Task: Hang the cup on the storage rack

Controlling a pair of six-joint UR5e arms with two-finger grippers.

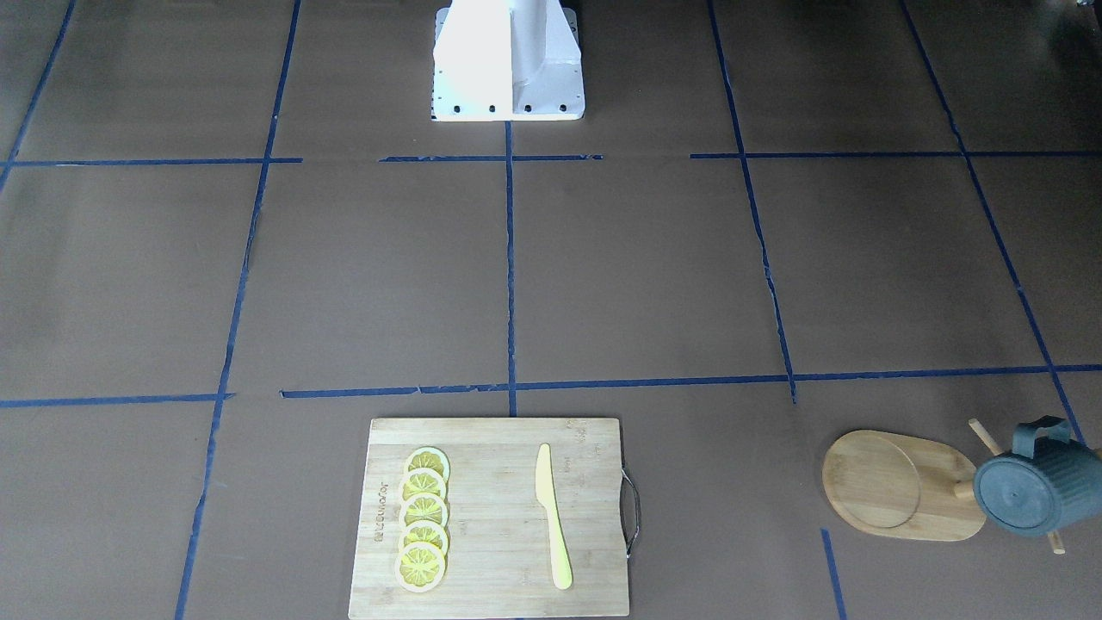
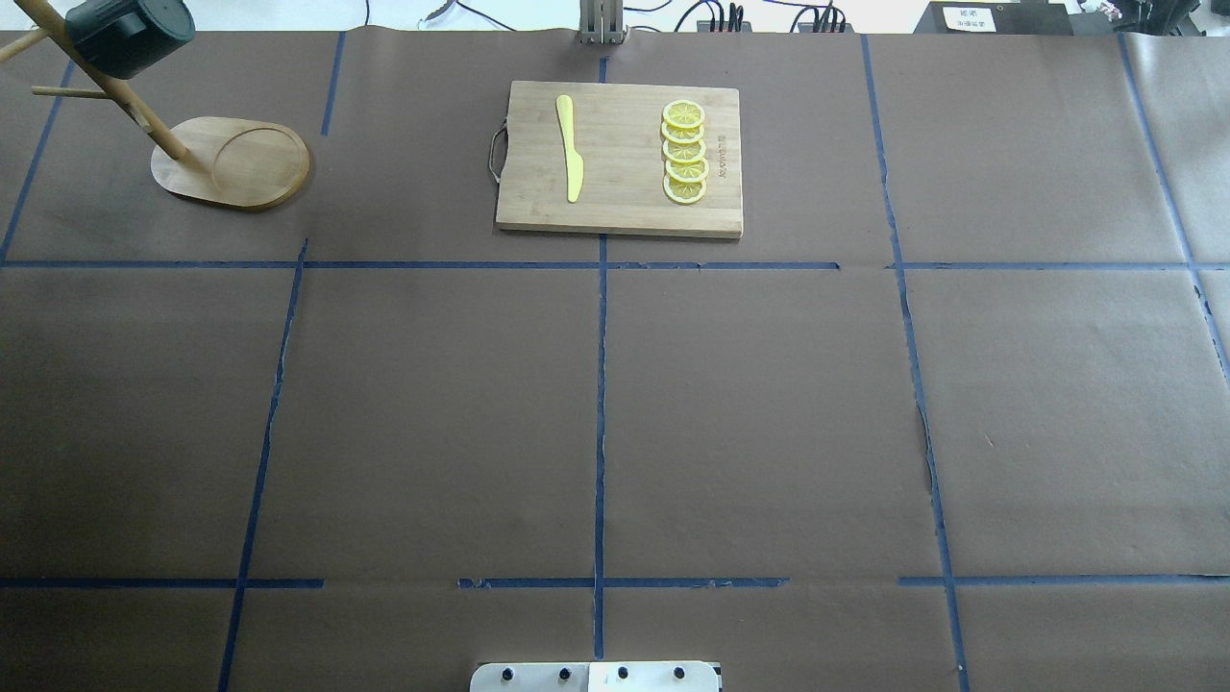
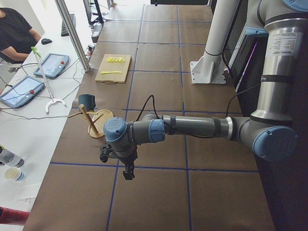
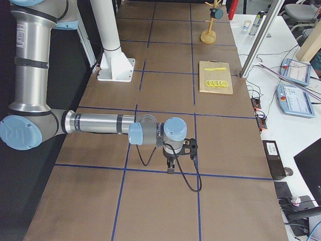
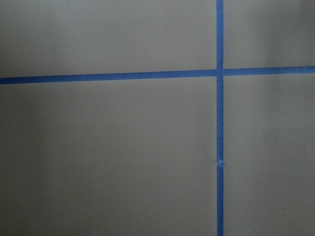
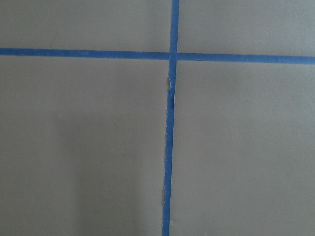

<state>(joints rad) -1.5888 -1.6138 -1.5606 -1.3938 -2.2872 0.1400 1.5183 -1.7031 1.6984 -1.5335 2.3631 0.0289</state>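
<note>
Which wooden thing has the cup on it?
The rack, with its post and pegs, holds the cup. The flat board holds only lemon slices and a knife.

Cup (image 2: 130, 37) hangs on storage rack (image 2: 192, 178), left of cutting board (image 2: 625, 207).

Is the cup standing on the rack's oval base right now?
No, the cup hangs up among the pegs of the storage rack, high on the post and not resting on the base.
</note>
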